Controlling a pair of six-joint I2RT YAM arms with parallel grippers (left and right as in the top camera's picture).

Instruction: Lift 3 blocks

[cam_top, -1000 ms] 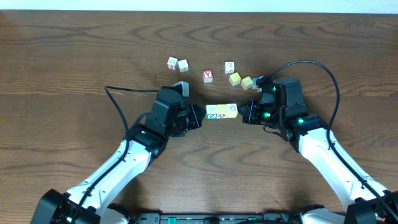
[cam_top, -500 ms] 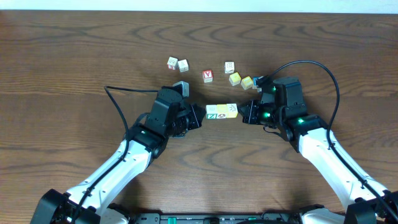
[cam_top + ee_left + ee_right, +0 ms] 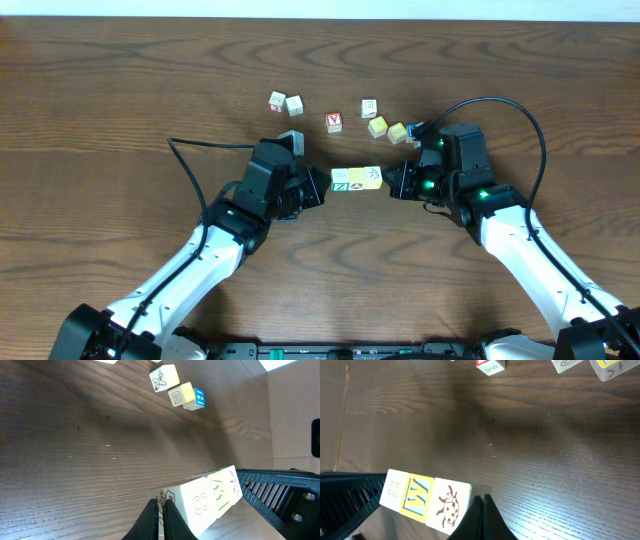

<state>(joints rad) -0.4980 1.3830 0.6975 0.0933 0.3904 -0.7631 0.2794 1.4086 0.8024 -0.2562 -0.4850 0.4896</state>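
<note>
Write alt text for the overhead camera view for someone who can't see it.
A short row of blocks is squeezed between the shut left gripper and shut right gripper at the middle of a wooden table. Several loose blocks lie scattered beyond the row.

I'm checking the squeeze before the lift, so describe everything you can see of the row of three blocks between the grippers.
The row of three blocks is wooden-looking cubes set face to face in a line, showing a ladybug, a blue W on yellow and pale rings; overhead, one end is green. The shut left gripper and right gripper meet its opposite ends.
</note>
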